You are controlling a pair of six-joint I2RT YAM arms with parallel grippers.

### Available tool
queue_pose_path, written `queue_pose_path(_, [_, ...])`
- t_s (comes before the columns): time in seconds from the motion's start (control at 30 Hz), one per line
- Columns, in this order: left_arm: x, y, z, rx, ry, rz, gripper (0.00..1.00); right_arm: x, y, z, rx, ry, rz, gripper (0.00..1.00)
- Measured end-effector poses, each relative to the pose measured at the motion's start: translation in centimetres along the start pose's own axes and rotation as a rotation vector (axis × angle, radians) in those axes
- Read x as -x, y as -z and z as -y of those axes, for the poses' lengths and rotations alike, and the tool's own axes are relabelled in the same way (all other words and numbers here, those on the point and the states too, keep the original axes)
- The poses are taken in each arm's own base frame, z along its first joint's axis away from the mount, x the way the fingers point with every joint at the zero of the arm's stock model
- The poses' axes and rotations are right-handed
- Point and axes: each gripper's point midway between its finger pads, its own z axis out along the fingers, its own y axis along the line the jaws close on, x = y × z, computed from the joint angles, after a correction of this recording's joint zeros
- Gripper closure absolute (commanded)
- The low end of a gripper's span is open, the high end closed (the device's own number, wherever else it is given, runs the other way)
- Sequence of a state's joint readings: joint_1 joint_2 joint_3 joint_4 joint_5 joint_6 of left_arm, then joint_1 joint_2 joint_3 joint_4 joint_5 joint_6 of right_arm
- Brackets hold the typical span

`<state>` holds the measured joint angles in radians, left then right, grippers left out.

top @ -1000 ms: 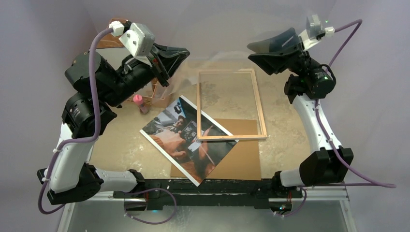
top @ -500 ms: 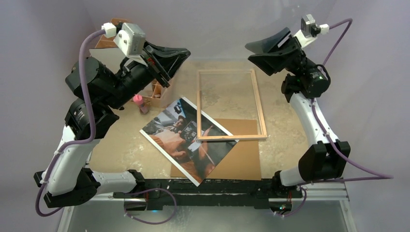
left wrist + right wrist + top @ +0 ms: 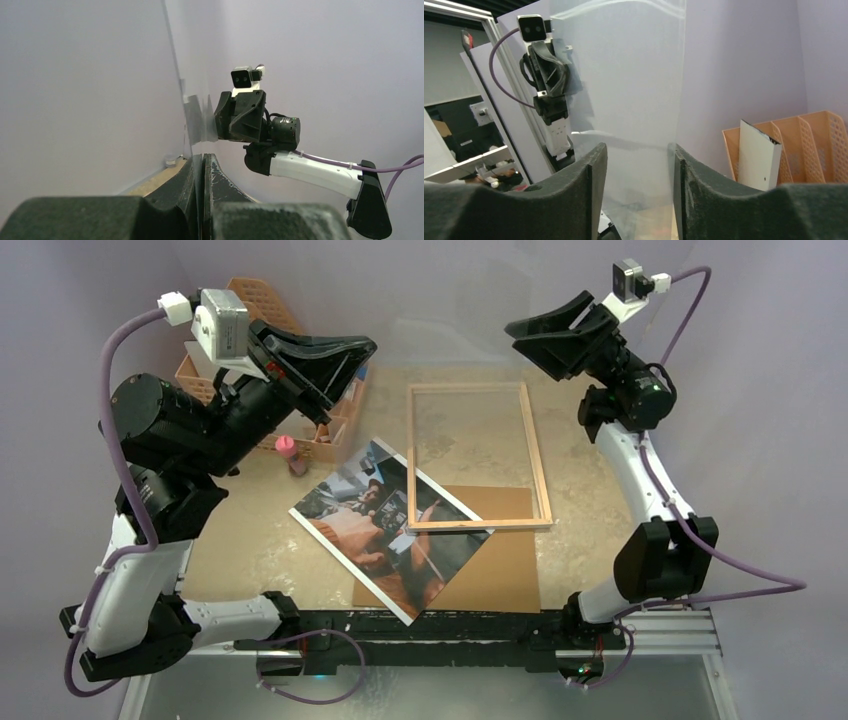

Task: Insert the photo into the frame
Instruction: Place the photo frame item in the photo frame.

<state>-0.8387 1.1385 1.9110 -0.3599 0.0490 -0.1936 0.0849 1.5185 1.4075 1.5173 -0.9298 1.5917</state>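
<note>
The photo [image 3: 375, 530] lies face up and slanted on the table, its far right corner under the frame. The frame [image 3: 536, 455], light wood around a clear pane, lies flat at the centre right. Both grippers hang high above the far side, facing each other. My left gripper [image 3: 368, 343] is shut on the edge of a thin clear sheet [image 3: 198, 117] that rises from its closed tips [image 3: 202, 156]. My right gripper [image 3: 512, 332] is open; in the right wrist view the clear sheet [image 3: 624, 75] stands upright across the gap of the gripper [image 3: 636, 150], not pinched.
A brown fibreboard sheet [image 3: 500, 570] lies under the photo and the frame's near end. A peach lattice organiser [image 3: 262, 302] stands at the far left, holding a white panel [image 3: 756, 160]. A small pink bottle [image 3: 287, 450] stands beside it.
Both grippers have turned a little, the left wrist swinging left and uncovering the organiser. The blur of the clear sheet between them has settled. Photo and frame have not moved.
</note>
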Motion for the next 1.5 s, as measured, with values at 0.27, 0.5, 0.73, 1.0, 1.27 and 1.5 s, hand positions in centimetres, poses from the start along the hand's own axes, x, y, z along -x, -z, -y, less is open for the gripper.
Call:
queue_pose_path(0.27, [-0.9,-0.6,0.2,-0.014,0.011,-0.019,1.00,1.2,-0.8,-1.8,0.040,0.044,0.004,0.47])
queue_pose_path(0.5, [-1.3,-0.8,0.2,-0.018,0.019,-0.027,1.00,2.0,-1.3,-3.0,0.065,0.077,0.018,0.59])
queue_pose_path(0.73, [-2.2,-0.9,0.1,-0.014,0.026,-0.044,1.00,2.6,-1.5,-4.3,0.081,0.106,0.042,0.85])
queue_pose_path(1.0, [-2.8,-1.0,-1.2,0.056,0.025,-0.049,0.56,2.2,-1.2,-4.9,0.065,0.136,0.049,1.00])
queue_pose_path(1.27, [-6.0,0.3,-6.6,0.352,0.016,-0.101,0.17,0.1,0.4,-0.2,-0.153,-0.001,0.036,1.00])
queue_pose_path(1.5, [-10.3,2.4,-10.9,0.612,0.018,-0.173,0.15,-4.2,4.1,8.3,-0.495,-0.225,-0.012,1.00])
